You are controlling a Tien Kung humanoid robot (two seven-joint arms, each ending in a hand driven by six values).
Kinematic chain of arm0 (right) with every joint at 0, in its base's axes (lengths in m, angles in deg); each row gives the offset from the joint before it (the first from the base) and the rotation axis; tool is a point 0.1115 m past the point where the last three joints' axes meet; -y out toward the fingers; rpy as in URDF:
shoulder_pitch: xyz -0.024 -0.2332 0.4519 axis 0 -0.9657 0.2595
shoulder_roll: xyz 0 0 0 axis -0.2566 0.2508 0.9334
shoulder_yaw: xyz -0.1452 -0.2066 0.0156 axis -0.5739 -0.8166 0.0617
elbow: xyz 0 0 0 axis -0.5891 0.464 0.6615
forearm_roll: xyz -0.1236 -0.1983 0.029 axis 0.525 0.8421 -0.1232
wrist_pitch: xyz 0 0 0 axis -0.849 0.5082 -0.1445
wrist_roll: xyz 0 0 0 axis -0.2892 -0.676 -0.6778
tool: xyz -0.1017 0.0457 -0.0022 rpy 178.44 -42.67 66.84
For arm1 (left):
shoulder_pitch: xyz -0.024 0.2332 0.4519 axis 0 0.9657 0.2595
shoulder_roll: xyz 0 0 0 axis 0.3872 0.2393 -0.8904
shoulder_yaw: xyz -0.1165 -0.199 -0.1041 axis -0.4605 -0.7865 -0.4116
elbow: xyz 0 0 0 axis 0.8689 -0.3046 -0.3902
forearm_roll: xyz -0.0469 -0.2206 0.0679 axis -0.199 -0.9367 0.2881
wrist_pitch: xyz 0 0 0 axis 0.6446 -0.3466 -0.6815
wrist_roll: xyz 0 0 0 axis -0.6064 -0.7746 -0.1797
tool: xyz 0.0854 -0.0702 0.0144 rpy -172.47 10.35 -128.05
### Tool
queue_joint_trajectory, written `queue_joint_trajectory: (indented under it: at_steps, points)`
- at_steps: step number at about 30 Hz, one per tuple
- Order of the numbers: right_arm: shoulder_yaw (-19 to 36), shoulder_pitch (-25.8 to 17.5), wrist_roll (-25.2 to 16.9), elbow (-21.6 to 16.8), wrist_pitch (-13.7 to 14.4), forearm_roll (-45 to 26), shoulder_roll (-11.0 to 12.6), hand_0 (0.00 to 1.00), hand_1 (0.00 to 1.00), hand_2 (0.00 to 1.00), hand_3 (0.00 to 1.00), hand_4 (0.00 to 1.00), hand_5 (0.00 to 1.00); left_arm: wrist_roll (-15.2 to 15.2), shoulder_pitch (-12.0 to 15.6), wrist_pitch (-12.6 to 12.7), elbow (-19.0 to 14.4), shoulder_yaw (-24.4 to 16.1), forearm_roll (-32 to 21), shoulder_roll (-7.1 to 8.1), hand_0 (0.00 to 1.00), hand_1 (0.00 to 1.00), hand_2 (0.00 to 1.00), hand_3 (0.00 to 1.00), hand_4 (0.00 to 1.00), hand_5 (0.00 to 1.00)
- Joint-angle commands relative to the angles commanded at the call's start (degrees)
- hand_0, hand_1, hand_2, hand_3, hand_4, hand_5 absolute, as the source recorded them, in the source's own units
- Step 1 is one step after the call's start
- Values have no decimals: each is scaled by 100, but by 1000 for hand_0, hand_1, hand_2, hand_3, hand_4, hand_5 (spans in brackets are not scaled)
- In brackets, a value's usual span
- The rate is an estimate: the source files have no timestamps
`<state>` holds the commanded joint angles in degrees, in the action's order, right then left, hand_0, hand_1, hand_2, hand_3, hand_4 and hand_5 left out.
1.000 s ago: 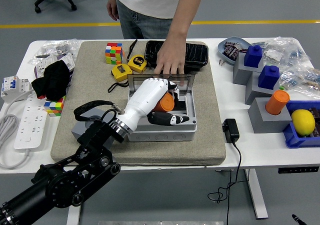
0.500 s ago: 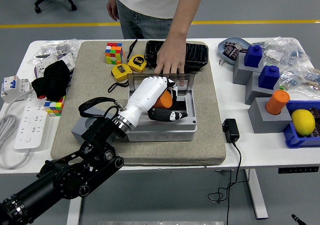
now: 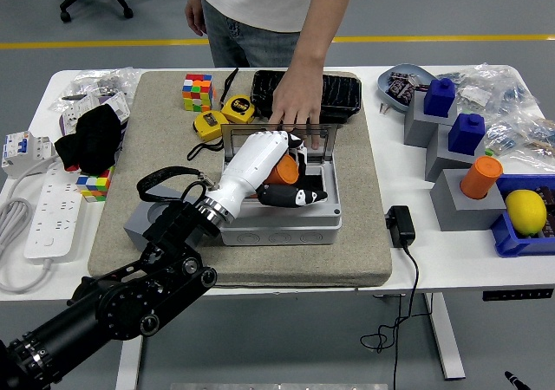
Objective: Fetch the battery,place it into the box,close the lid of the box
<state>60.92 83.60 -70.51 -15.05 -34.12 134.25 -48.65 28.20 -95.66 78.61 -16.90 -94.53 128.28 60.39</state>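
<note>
My left hand (image 3: 277, 175), white with black fingertips, hovers over the grey box (image 3: 286, 225) on the mat. Its fingers are curled around an orange battery (image 3: 284, 172), held just above the box's open cavity. The box's clear lid (image 3: 279, 140) stands upright at the back edge. A person's hand (image 3: 295, 104) rests on top of that lid, steadying it. My right arm does not show.
Behind the box lie a black tray (image 3: 334, 94), two yellow tape measures (image 3: 211, 125) and a Rubik's cube (image 3: 197, 91). A black charger (image 3: 400, 225) lies right of the mat. Grey stands with blue blocks (image 3: 438, 97), an orange cylinder (image 3: 481, 176) and a lemon (image 3: 525, 211) crowd the right. A power strip (image 3: 48, 206) is at left.
My left hand has barely moved, with the battery still in it. The person's hand stays on the lid.
</note>
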Motion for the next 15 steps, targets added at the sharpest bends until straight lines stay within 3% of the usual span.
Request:
queue_joint_trajectory:
  at_steps: [2, 3, 6, 8, 9, 15]
  points:
    - [36, -19, -99, 0, -49, -96, -10, 536, 534, 568, 569, 968, 775, 1, 5, 2, -13, 6, 6, 4, 50, 2, 10, 17, 998, 282]
    - [13, -41, -211, 0, -118, -194, -21, 607, 574, 622, 676, 998, 998, 2, 12, 3, -17, 10, 7, 12, 51, 2, 10, 18, 998, 280]
    - [68, -62, -331, 0, -363, -225, -45, 607, 574, 622, 676, 998, 998, 3, 33, 9, -19, 21, 7, 32, 51, 2, 10, 18, 998, 280]
    - [190, -75, -436, 0, -381, -315, -74, 607, 574, 622, 676, 998, 998, -8, 37, 24, -22, 27, -3, 39, 51, 2, 10, 18, 998, 280]
    - [214, -79, -488, 0, -365, -355, -83, 773, 727, 738, 776, 998, 998, -14, 36, 30, -24, 27, -10, 38, 54, 2, 10, 20, 998, 283]
    - [220, -76, -541, 0, -360, -449, -78, 787, 741, 748, 783, 998, 998, -59, 12, 75, -54, 58, -34, 26, 52, 2, 10, 20, 998, 288]
